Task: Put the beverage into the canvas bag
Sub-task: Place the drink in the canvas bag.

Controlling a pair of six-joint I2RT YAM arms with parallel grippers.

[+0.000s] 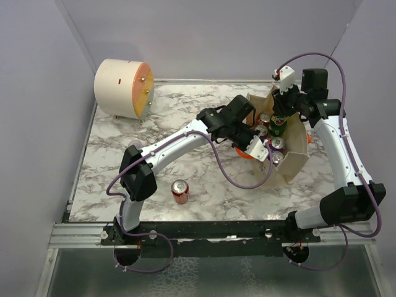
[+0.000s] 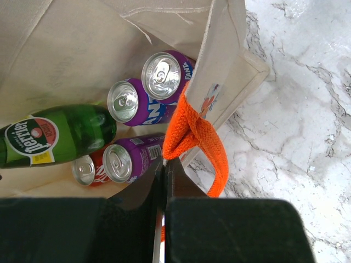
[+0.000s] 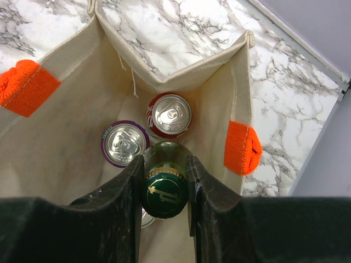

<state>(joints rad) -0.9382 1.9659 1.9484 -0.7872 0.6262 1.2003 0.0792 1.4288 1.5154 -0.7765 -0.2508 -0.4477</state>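
The canvas bag [image 1: 298, 151] stands open at about 3 o'clock on the marble table [image 1: 185, 117]. The left gripper [image 2: 164, 165] is closed at the bag's left rim. A sliver of orange shows between its jaws, so it appears to be pinching the orange handle [image 2: 194, 134] to hold the mouth open.

The right gripper [image 3: 165, 164] comes in from the right and clamps the neck of a green bottle [image 3: 164, 192], with a jaw on either side just below the cap. The bottle's body is already down inside the bag, beside several purple cans [image 2: 129, 101]. I cannot tell whether its base rests on the bottom.

This looks like the end of the placing step for the bottle, with only the release left. The next move calls for the right jaws to open once the bottle is supported. The gripper should then lift straight up so the neck is not dragged along and the cans stay upright, while the left gripper holds the rim steady. A red can [image 1: 180, 191] stands alone on the table at about 7 o'clock and is probably next to go in.
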